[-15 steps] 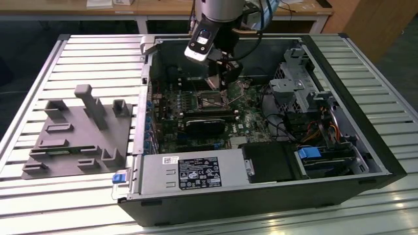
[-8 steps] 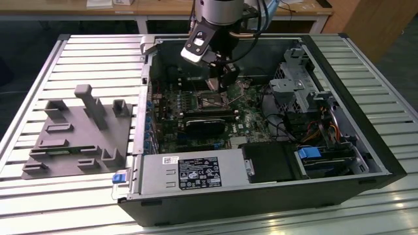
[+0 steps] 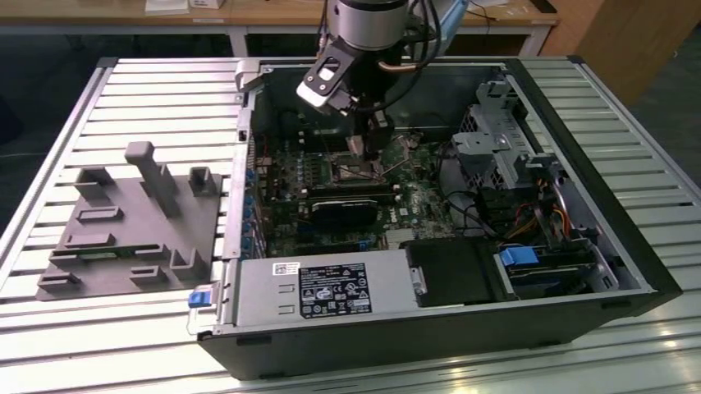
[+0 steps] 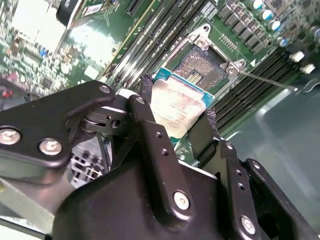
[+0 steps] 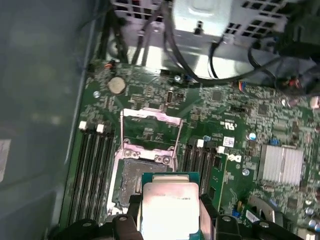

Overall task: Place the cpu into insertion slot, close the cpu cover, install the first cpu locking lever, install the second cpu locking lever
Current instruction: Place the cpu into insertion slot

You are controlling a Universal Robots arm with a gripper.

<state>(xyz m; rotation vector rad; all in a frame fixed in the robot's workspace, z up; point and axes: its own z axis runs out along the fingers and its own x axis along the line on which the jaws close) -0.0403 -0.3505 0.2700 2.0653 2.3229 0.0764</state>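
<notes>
Cpu (image 5: 170,212) sits clamped in the tool (image 4: 178,102), just above the open insertion slot (image 4: 202,67)

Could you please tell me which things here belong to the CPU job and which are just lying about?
Job in hand: cpu, held by the gripper; insertion slot; cpu cover, open.
Lying about: grey fixture block, power supply, drive cage, coin battery.

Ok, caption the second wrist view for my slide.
The hand holds the cpu close to the open insertion slot.
</notes>
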